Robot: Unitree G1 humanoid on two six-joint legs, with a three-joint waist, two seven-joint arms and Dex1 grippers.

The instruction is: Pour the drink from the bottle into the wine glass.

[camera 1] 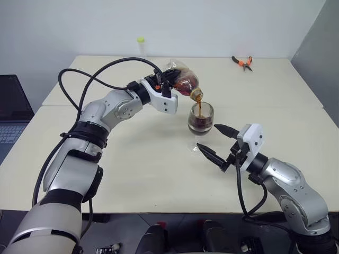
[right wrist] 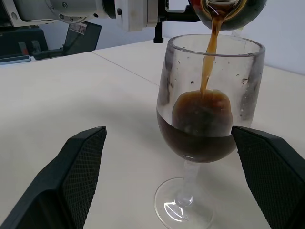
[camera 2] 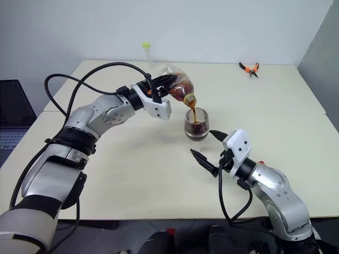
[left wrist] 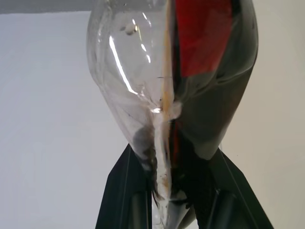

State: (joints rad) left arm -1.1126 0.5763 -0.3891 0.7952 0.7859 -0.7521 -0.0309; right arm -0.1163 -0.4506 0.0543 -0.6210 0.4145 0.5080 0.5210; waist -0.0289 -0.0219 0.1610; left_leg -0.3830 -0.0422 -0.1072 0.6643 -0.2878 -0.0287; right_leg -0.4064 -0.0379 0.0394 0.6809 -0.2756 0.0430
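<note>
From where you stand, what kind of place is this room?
Probably a robotics lab or test room, not a home or bar: a plain cream table against a bare white wall, orange-handled pliers at its far edge, and a dark laptop beside it.

Bottle (camera 1: 183, 79) tilted above wine glass (camera 1: 201, 124)

Tipped bottle (camera 1: 183, 80), drink (right wrist: 209, 62) streaming into half-full wine glass (camera 1: 201, 120)

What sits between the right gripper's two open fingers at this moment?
The wine glass stands between the right gripper's open fingers, untouched, seen in the right wrist view, while the bottle pours drink into it.
</note>
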